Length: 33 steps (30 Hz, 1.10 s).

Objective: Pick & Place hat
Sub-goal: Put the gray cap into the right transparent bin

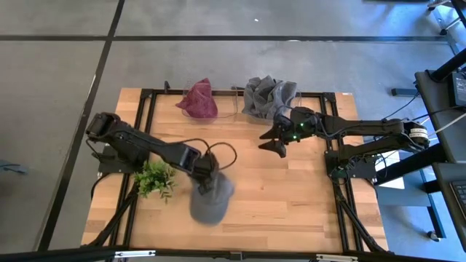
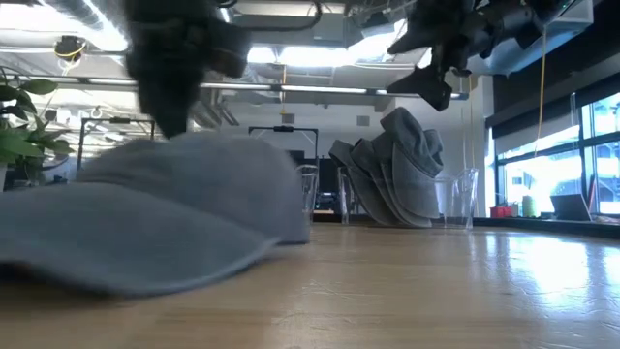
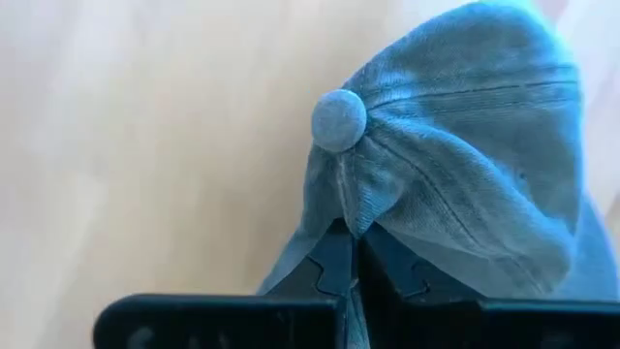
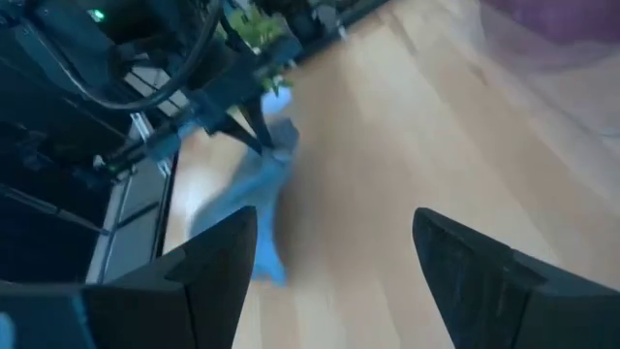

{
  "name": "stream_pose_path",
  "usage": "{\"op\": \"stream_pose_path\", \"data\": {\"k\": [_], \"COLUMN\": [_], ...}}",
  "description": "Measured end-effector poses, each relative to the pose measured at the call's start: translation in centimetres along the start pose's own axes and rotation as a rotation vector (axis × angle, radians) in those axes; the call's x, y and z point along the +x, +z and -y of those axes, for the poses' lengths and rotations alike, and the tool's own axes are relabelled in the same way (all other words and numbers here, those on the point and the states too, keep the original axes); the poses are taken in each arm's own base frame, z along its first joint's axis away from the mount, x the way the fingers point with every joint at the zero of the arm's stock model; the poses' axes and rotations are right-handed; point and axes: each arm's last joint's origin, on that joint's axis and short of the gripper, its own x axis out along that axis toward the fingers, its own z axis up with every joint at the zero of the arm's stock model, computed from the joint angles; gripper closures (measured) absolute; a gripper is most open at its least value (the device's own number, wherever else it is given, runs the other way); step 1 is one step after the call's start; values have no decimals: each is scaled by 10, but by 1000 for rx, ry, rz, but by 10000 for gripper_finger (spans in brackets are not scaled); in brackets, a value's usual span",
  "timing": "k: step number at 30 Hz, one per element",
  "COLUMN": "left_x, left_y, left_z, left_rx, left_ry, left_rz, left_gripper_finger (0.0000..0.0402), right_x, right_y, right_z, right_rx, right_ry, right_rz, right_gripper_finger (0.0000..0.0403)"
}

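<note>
A grey cap (image 1: 211, 200) hangs from my left gripper just over the wooden table near its front edge, brim toward the near side; it fills the low view (image 2: 165, 218). My left gripper (image 1: 206, 177) is over its crown, shut on the cloth just below the top button (image 3: 338, 120). My right gripper (image 1: 275, 140) is open and empty above the table's far right part, near a pile of grey hats (image 1: 268, 97). A maroon hat (image 1: 198, 100) lies at the far edge. My left gripper pinches a fold of the cap's crown cloth (image 3: 351, 225) between its two fingers, just beside the top button. The fingers come from above, pointing down. The cap's brim and lower edge (image 2: 145, 262) are just off the table.
A small green plant (image 1: 155, 178) stands just left of the cap, beside my left arm. A clear holder (image 2: 455, 199) stands by the grey hat pile at the far edge. Bare wood lies at the table's middle and near right (image 1: 291, 196).
</note>
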Motion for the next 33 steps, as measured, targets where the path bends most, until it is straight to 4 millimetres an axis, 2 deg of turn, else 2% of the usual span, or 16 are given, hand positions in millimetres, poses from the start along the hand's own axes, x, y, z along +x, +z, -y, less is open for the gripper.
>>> {"op": "stream_pose_path", "data": {"k": [9, 15, 20, 27, 33], "left_x": [-5, -10, -29, -57, -76], "left_y": [39, 56, 69, 81, 92], "left_z": [-8, -10, -2, 2, 6], "left_rx": [34, 100, 209, 333, 392], "left_ry": [-5, -14, -21, 68, 139], "left_rz": [324, 448, 501, 538, 627], "left_gripper_finger": [397, 397, 397, 397, 397], "right_x": [0, 0, -2, -9, -3], "right_y": [13, 12, 17, 35, 55], "right_z": [-8, -11, -14, -30, -43], "right_rx": [-57, -71, -116, -250, -294], "right_ry": [-6, 89, 83, 47, 49], "right_rz": [170, 133, 133, 31, -35], "right_gripper_finger": [125, 125, 134, 149, 158]}}
